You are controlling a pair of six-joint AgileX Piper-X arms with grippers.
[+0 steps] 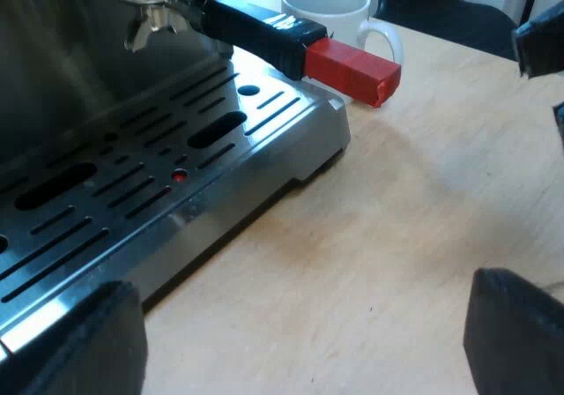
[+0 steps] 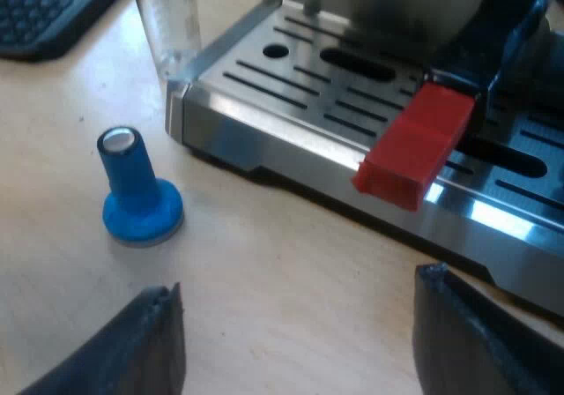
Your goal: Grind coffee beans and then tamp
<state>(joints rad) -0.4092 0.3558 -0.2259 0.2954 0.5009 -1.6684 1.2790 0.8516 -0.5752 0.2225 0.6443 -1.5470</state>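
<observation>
The metal holder is locked into the espresso machine's front, its dark handle ending in red out over the drip tray. My left gripper is open above the wooden table beside the tray, holding nothing. In the right wrist view the red handle end juts out over the tray's edge. A blue tamper stands upright on the table near the tray's corner. My right gripper is open over the table between the tamper and the handle, empty.
A white mug stands on the table just beyond the red handle end. A measuring glass stands at the tray's corner, with a dark keyboard beyond it. Part of the other arm shows near the mug.
</observation>
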